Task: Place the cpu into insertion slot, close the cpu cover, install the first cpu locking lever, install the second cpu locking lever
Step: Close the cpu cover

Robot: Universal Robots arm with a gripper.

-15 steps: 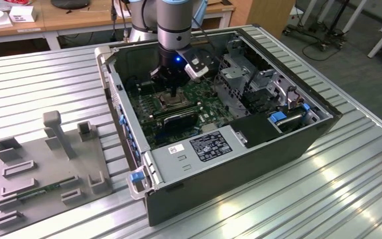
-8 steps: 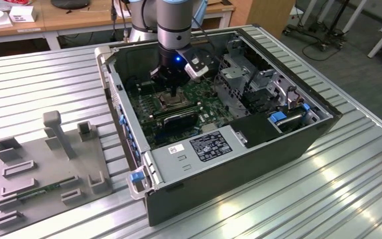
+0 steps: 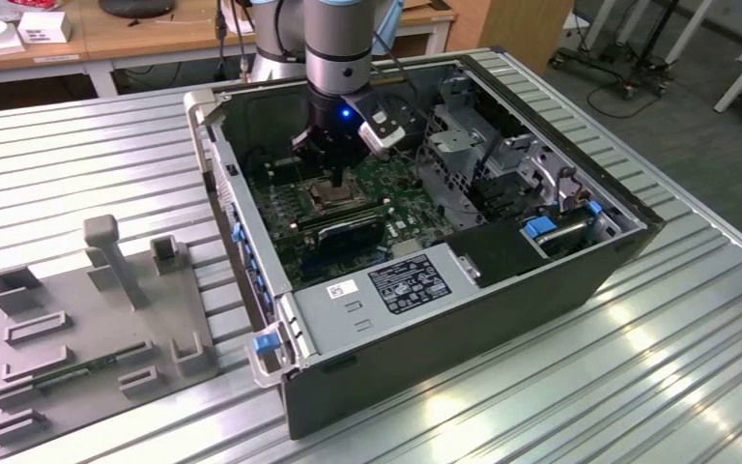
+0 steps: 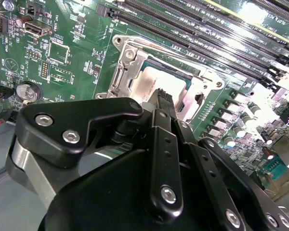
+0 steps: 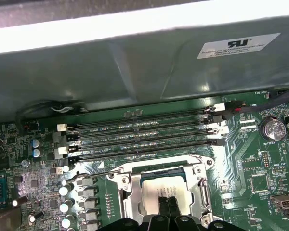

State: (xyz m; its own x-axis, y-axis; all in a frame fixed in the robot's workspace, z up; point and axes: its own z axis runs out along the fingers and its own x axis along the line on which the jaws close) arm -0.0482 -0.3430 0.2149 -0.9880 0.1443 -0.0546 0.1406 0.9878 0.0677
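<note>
The cpu [image 5: 154, 184] lies flat in the insertion slot [image 3: 329, 206] on the green motherboard, its silver-grey top [image 4: 147, 82] showing through the cut-out of the cpu cover [image 5: 129, 195]. The cpu cover [image 4: 121, 72] lies down around it as a silvery frame. My gripper [image 5: 167, 204] hangs straight above the socket inside the case [image 3: 333, 186], shut, its two black fingertips [image 4: 162, 97] pressed together with nothing between them, right at the cpu's top. A thin metal lever [image 5: 103, 168] runs along the socket's edge next to the memory slots.
Long black memory slots [image 5: 144, 139] lie beside the socket, the grey case wall [image 5: 135, 72] just behind them. Capacitors [image 5: 67, 192] line one side. The open computer case [image 3: 474, 319] holds a power supply [image 3: 404, 285] and drive cage [image 3: 500, 164]. A grey fixture plate [image 3: 88, 333] sits at the exterior view's left.
</note>
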